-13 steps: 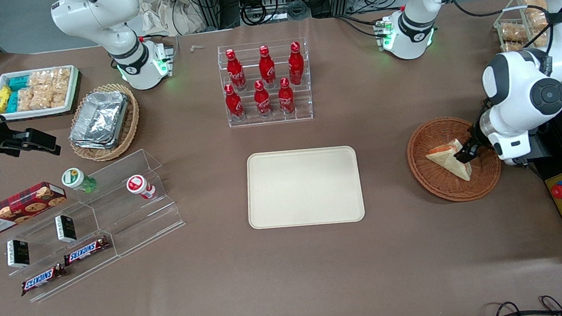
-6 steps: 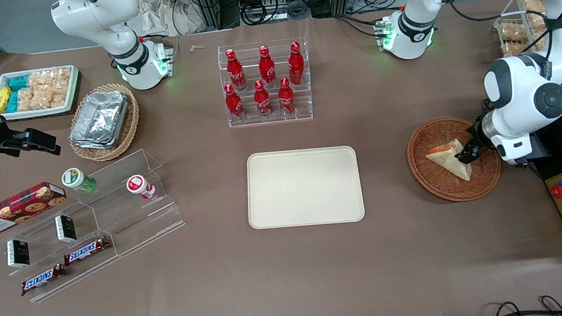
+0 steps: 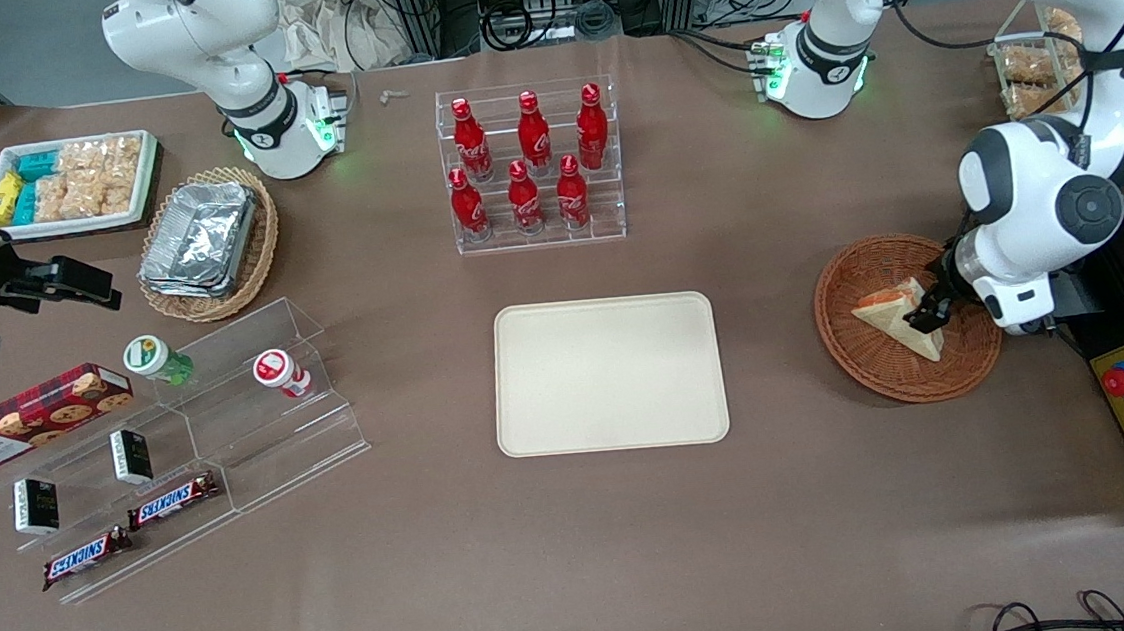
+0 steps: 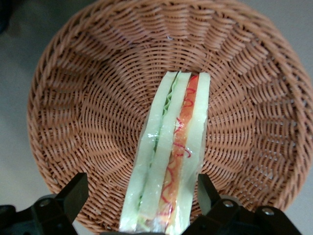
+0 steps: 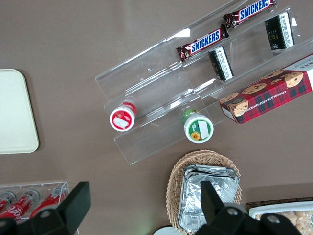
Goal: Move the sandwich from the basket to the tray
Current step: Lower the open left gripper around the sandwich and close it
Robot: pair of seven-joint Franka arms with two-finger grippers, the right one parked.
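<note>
Sandwich [image 4: 171, 156] between open tool [image 4: 142, 196] fingers

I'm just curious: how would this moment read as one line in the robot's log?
phase: grasp approach | gripper: open, straddling sandwich | sandwich: in basket | tray: holds nothing

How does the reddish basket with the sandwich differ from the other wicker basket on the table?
The reddish-brown basket holds one sandwich; the tan basket holds stacked foil trays. The reddish one lies toward the working arm's end, under the open tool; the tan one lies toward the parked arm's end. Both are woven wicker.
</note>
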